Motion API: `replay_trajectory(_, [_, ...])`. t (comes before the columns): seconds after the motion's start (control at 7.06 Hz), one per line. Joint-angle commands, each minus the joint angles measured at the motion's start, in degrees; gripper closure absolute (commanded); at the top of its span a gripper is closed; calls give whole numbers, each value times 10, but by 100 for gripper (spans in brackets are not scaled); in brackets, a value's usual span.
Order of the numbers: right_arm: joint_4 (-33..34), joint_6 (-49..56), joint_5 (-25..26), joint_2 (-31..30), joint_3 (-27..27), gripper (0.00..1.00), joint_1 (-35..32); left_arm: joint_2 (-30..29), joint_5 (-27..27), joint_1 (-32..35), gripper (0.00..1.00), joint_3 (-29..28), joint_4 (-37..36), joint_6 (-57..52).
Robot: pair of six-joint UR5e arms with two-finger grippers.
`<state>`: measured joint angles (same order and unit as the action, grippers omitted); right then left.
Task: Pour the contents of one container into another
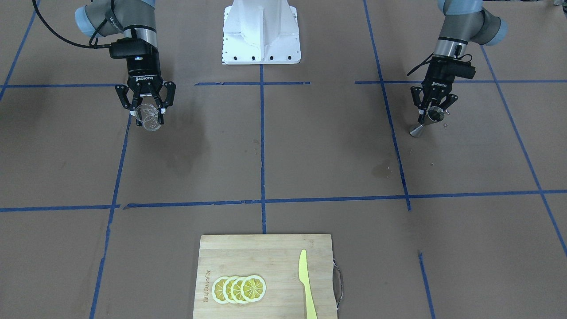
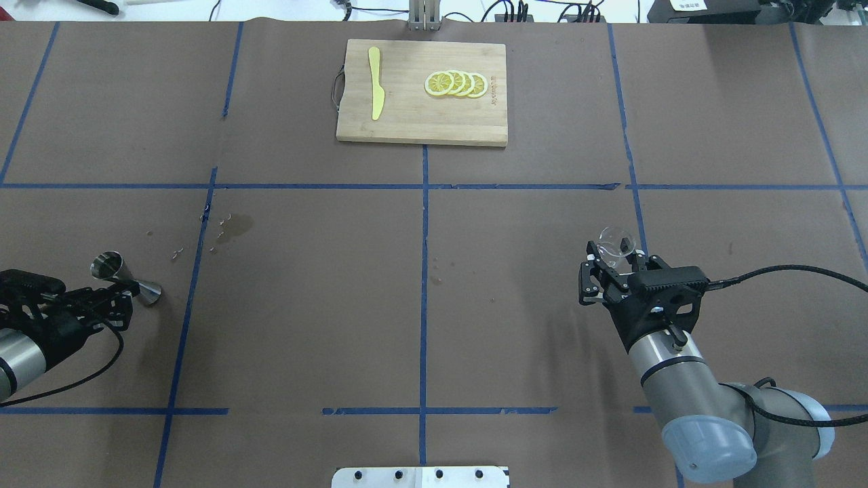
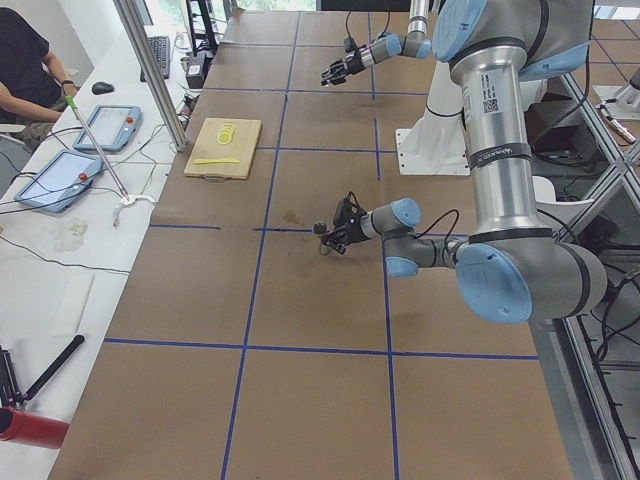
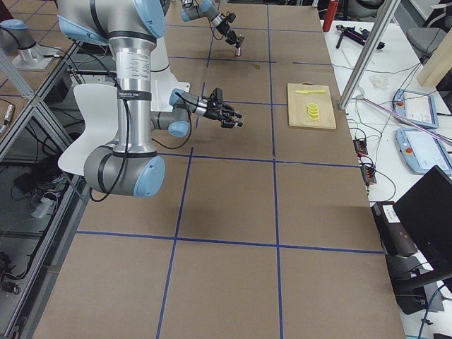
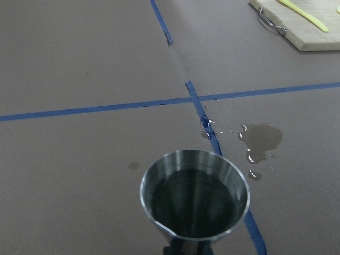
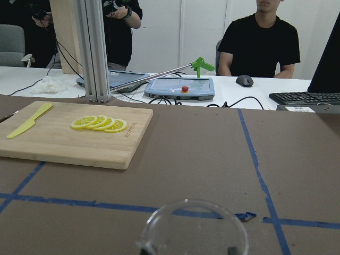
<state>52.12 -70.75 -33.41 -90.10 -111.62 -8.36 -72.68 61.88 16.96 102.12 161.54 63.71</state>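
Pre-pour I reckon: right tool [image 2: 612,259] clamped on the glass [image 2: 616,241], left tool [image 2: 122,290] gripping the jigger [image 2: 126,274], well apart, and next I open the left tool and let go of the jigger.

The steel jigger [image 5: 194,194] fills the lower middle, its round open mouth facing the camera and its inside dark and shiny. Behind it, two blue tape lines [image 5: 197,103] cross on the brown table covering [image 5: 79,58]. A wet patch [image 5: 264,139] and small droplets lie just right of the tape. The top right corner shows a wooden cutting board [image 5: 300,32], its metal handle [image 5: 269,20] and a yellow knife [image 5: 303,13].
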Motion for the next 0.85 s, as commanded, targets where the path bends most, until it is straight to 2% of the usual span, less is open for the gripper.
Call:
replay_trajectory(0.0, [0,0,0,2,0,100,0,0,-1,0,100,0,0,1])
replay_trajectory(0.14, [0,0,-1,2,0,100,0,0,-2,0,87,0,0,1])
replay_trajectory(0.57, [0,0,-1,3,-1,100,0,0,-3,0,74,-1,0,0])
replay_trajectory(0.71, [0,0,-1,5,0,100,0,0,-3,0,22,-1,0,1])
